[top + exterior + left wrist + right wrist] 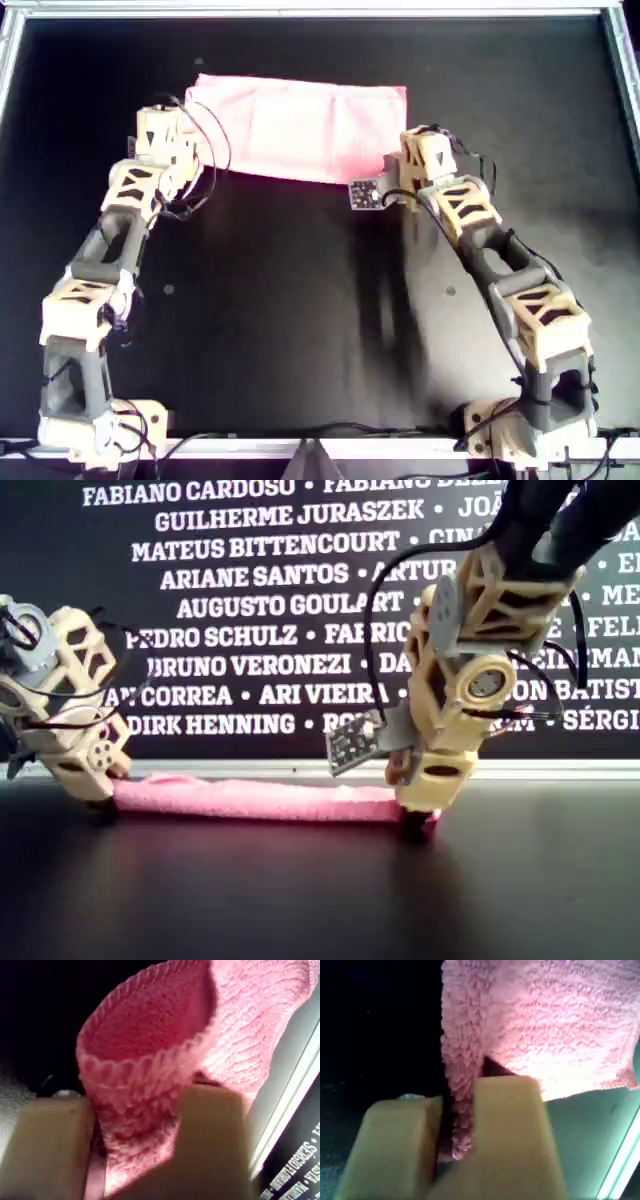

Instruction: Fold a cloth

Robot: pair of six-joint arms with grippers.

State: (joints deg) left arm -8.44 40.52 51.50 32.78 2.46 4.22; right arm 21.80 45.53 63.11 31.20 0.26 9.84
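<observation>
The pink cloth [300, 125] lies folded into a long rectangle on the far part of the black table. In the exterior view it is a low pink strip [250, 800] between the two grippers. My first gripper [178, 152] is at the cloth's near corner on the overhead view's left, low by the table [100, 798]. Its wrist view shows the jaws [135, 1125] shut on a bunched fold of cloth [200, 1035]. My second gripper [405, 172] is at the near corner on the overhead view's right [415, 820]. Its jaws [452, 1125] are shut on the cloth's edge [560, 1025].
A metal rail [300, 12] runs along the table's far edge, close behind the cloth, and another runs down the overhead view's right side [625, 90]. A dark wall with white names [280, 580] stands behind the far rail. Black table [300, 320] lies between the arms.
</observation>
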